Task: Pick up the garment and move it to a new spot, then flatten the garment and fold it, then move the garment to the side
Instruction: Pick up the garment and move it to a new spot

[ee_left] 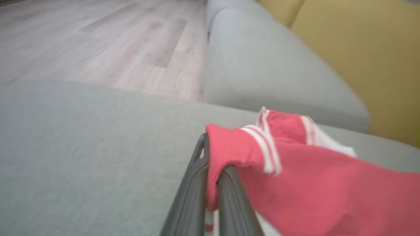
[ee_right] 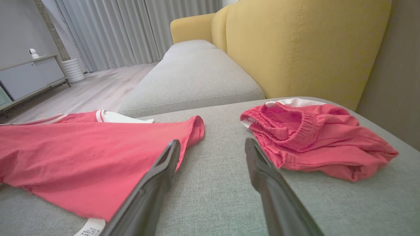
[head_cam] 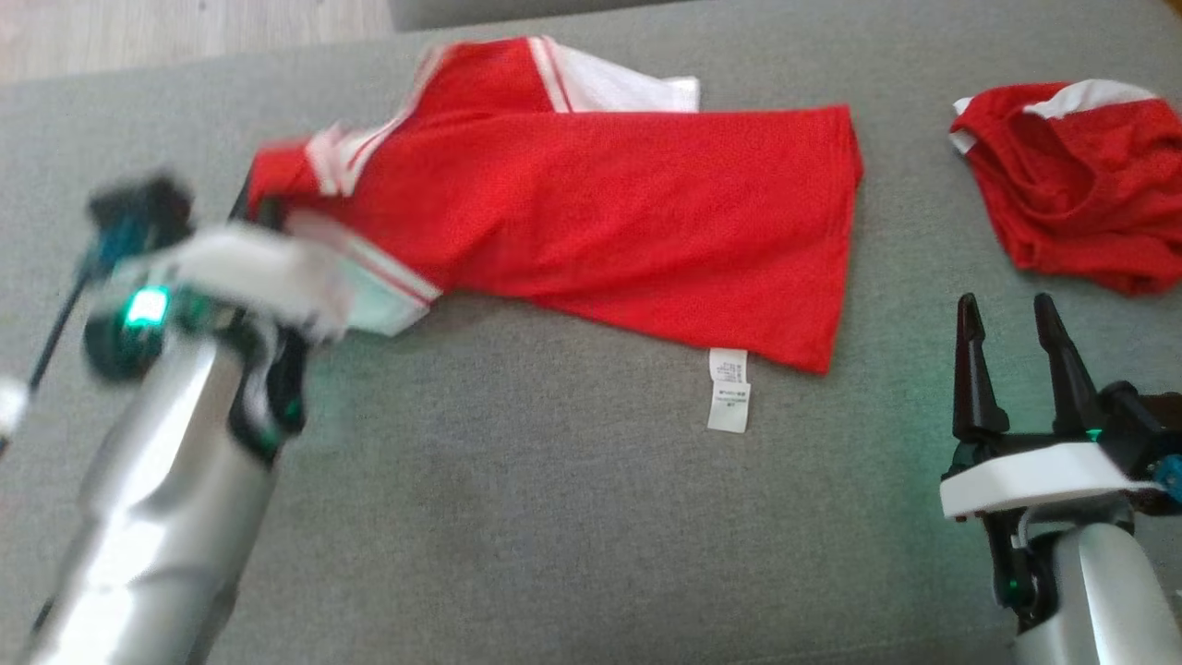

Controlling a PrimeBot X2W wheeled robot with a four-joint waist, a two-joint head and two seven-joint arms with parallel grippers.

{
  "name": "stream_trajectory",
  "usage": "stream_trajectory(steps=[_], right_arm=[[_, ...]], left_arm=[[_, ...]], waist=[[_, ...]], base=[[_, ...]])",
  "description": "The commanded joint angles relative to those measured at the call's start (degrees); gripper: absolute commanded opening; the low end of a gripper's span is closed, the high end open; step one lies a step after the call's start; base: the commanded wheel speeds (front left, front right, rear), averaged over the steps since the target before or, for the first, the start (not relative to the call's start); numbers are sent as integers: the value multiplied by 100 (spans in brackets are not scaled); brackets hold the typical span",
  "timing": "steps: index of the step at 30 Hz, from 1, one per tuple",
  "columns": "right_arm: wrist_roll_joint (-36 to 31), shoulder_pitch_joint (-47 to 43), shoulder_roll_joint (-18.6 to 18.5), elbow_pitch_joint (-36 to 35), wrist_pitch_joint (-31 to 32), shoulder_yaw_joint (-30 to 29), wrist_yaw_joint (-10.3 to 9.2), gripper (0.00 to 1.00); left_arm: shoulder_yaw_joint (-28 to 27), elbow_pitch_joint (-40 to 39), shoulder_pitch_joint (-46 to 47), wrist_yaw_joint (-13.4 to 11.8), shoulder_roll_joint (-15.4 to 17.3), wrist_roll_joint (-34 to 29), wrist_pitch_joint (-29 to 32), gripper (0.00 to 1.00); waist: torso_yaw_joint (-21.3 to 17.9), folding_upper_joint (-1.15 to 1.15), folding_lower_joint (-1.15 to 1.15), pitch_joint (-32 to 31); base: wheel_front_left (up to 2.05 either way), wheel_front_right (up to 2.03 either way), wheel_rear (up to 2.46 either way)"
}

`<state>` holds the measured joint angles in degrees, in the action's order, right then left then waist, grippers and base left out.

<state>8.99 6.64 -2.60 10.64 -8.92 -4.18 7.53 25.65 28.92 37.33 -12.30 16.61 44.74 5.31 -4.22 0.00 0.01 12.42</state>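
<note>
— Head view, first entry: a red jersey shirt with white striped trim lies spread across the far half of the grey woven-fabric seat cushion. Collar end points toward the cushion's left edge, hem toward the right.

— What has hold of it?

— The left gripper. In the left wrist view its two dark fingers are clenched on a fold of red cloth beside a white-striped cuff. That end is bunched and held off the cushion; the rest of the shirt lies flat. In the head view that arm is blurred.

— Right side?

— The right gripper is over the near right corner of the cushion, jaws parted wide, nothing between them, apart from the shirt. It is not touching the cushion.

— Other items?

— A white rectangular care label lies on the cushion at the shirt's near edge, toward the hem. A pair of crumpled red shorts with a ribbed waistband sits at the far right corner, apart from the hem. A mustard-yellow upholstered backrest rises beyond the shorts. Pale wood plank floor shows past the cushion's edge.
</note>
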Motion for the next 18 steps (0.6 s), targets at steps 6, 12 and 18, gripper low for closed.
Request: stream_trajectory(steps=[6,12,18], right_arm=[[-71,292,-28,-205,-56,127,-4,100],[-110,333,-28,-174,-58,145,-4,100],[-230,231,-28,-145,-22,119,-4,100]], left_arm=[[-422,177,45,60,207,124,-478,0],[-344,315,61,337,66,52,-976,100],[-66,340,-256,556,-140,-152,-1516,100]], waist=[[54,0,-1,249],[97,0,-1,282],[282,0,-1,2]], base=[[0,0,0],[0,0,0],[0,0,0]])
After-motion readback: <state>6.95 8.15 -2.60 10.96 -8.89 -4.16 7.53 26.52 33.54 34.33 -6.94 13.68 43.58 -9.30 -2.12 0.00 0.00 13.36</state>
